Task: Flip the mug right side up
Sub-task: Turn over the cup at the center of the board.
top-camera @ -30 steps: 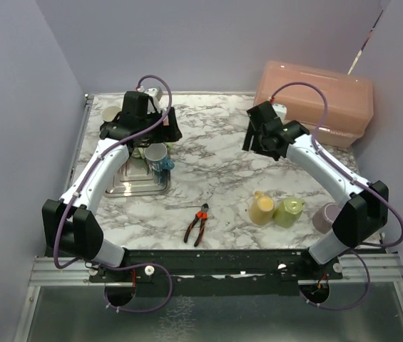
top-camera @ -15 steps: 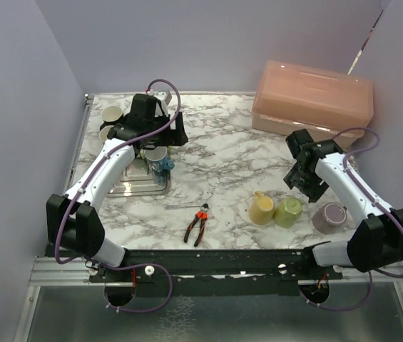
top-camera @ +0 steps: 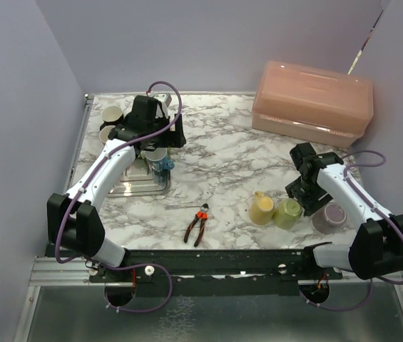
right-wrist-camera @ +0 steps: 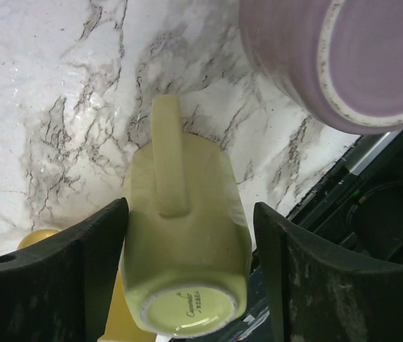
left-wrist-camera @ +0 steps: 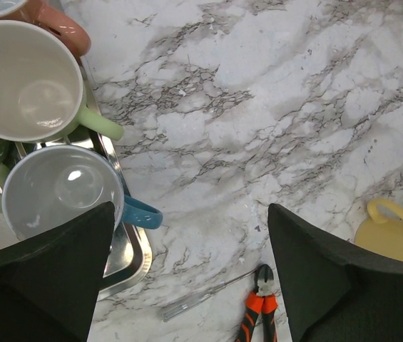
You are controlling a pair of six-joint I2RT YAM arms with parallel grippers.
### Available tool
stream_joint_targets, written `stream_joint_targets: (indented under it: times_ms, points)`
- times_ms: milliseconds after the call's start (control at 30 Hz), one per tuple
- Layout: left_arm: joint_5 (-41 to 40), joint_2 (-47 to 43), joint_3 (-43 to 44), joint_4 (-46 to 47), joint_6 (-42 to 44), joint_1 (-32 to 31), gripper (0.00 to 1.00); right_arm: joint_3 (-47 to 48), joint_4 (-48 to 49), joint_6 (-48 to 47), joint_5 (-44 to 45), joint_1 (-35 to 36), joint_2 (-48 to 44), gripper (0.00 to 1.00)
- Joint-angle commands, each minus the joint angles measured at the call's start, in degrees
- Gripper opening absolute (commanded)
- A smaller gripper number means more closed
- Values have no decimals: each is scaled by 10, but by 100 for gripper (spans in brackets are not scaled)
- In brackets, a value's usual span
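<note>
At the far left, a shallow stainless-steel tray (left-wrist-camera: 133, 256) holds upright mugs, among them a cream mug with a pale green handle (left-wrist-camera: 26, 78) and a grey mug with a blue handle (left-wrist-camera: 58, 189). The left gripper (left-wrist-camera: 190, 210) hangs above them with its fingers spread wide, holding and touching nothing. Orange-handled pliers (top-camera: 197, 224) lie on the marble-patterned table (top-camera: 222, 157) near the middle. Right of these sits a yellow mug (top-camera: 261, 209), and just beside it the task item, a pale green glazed ceramic mug (right-wrist-camera: 194, 249). It appears to stand upside down with the handle at its side and its stamped base uppermost. Treat it as rigid, moderately heavy, smooth enough to slip and liable to chip if dropped. Grip it across the body, clear of the handle. The right gripper (right-wrist-camera: 187, 214) is beside that body, at its handle side, fingers (right-wrist-camera: 80, 285) apart; contact cannot be confirmed. A lilac ceramic mug (right-wrist-camera: 344, 57) stands base-up further right.
</note>
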Motion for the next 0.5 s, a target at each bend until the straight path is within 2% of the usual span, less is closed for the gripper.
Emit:
stream_joint_targets:
  times_ms: [0, 333, 467]
  points:
    - [-20, 2, -6, -3, 11, -2, 88, -23, 58, -5, -41, -12, 20, 68]
    - [-29, 8, 1, -5, 8, -1, 88, -19, 92, -62, -42, -13, 61, 51]
    - [-30, 9, 2, -5, 7, -2, 87, -16, 101, -68, -45, -13, 70, 37]
